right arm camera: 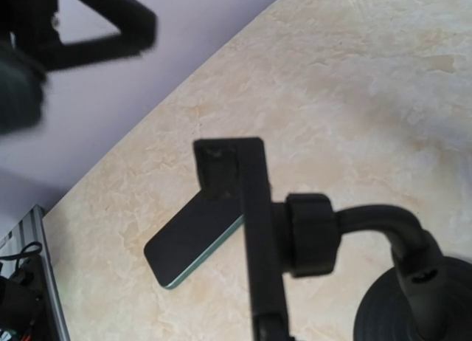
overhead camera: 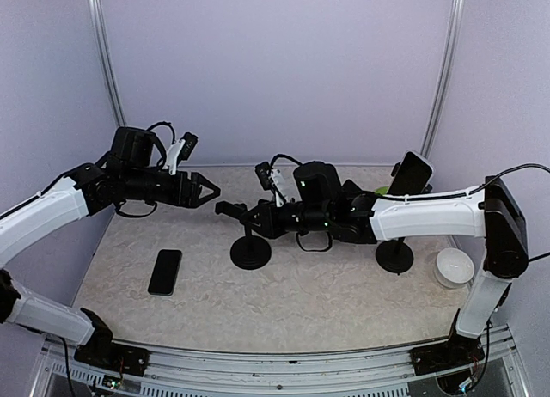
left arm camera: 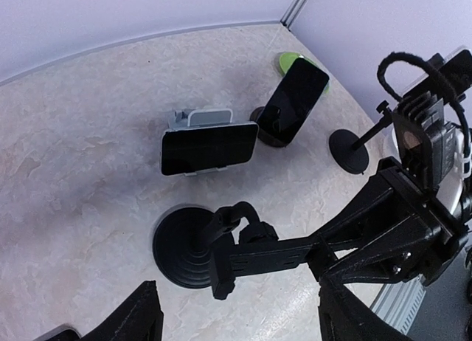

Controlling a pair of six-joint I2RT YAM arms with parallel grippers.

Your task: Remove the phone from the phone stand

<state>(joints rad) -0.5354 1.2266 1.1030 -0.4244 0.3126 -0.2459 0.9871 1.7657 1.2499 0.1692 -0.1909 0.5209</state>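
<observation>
Looking at the phone stand [overhead camera: 251, 252], you see the phone [overhead camera: 165, 271] lying flat on the table [overhead camera: 344, 302], left of its round base and nearer to the arm bases, not touching it. Your right gripper [overhead camera: 247, 216] is clamped on the stand's cradle bar. Your left gripper [overhead camera: 209, 191] hangs left of the stand and higher, jaws spread, holding nothing.

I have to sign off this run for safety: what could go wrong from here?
The right gripper clamps the empty phone stand; pulling back before letting go could tip it. The right forearm passes close to the mounted phone on a second stand and might knock it. The phone lies flat on the table near the left arm, which could sweep it.
</observation>
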